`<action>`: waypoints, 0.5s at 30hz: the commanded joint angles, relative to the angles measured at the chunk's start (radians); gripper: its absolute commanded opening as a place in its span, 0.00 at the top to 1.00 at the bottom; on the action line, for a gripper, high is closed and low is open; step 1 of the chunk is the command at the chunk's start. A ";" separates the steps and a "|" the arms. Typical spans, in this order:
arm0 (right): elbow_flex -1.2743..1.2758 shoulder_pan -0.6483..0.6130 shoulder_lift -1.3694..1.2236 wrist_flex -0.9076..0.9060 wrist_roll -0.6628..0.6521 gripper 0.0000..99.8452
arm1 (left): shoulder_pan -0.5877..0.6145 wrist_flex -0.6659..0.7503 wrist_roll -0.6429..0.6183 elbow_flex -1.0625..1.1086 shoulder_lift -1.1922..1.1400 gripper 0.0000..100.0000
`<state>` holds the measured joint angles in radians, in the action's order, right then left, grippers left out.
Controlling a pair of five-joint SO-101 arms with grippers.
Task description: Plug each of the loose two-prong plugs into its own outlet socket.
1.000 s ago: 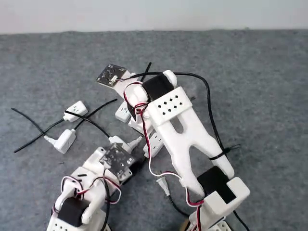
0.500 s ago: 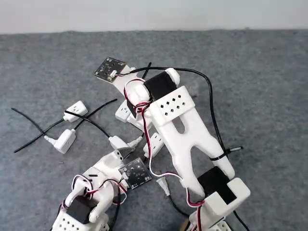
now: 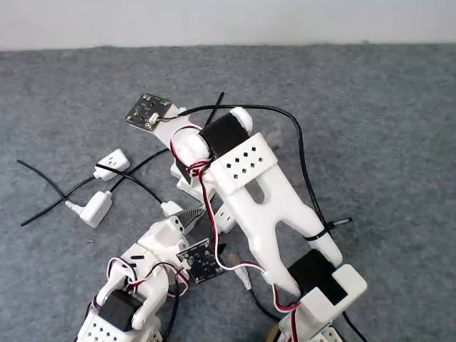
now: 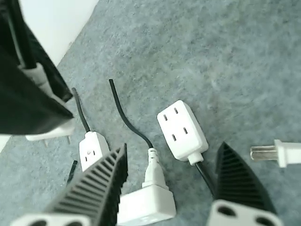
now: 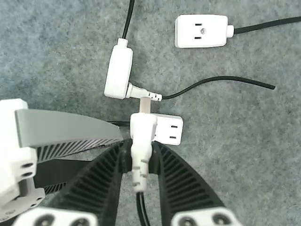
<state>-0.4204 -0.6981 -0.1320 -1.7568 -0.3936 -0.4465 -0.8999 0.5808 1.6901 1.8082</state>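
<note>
High view: right arm [image 3: 249,185] hunched over the cords [image 3: 60,191]; left wrist view: left gripper [image 4: 173,148] gaping empty over a loose outlet socket [image 4: 181,128]; right wrist view: right gripper [image 5: 141,146] clamped on a two-prong plug [image 5: 143,125] just beside a socket block [image 5: 168,129] nothing's pinning, so I bet a push just skids it away.

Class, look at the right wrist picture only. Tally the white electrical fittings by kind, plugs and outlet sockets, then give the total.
White plugs: 2, one straight plug clamped in the right gripper, one plug seated in an outlet socket on the grey carpet.
White outlet sockets: 3, one socket block beside the held plug's prongs, one single socket farther off, one with a plug seated in it.
Total: 5.
</note>
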 commanded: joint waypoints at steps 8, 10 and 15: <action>-0.089 -0.010 0.099 -0.041 0.014 0.99 | -0.002 0.055 0.021 -0.008 0.006 0.70; -0.078 -0.007 0.096 -0.041 0.014 0.99 | 0.000 0.049 0.015 -0.008 0.006 0.70; -0.078 -0.010 0.096 -0.041 0.012 0.99 | -0.002 -0.002 -0.044 -0.008 0.008 0.70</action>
<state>-0.4726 -0.6981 -0.0813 -1.7568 -0.3905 -0.4465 -0.8769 0.5746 1.6901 1.8082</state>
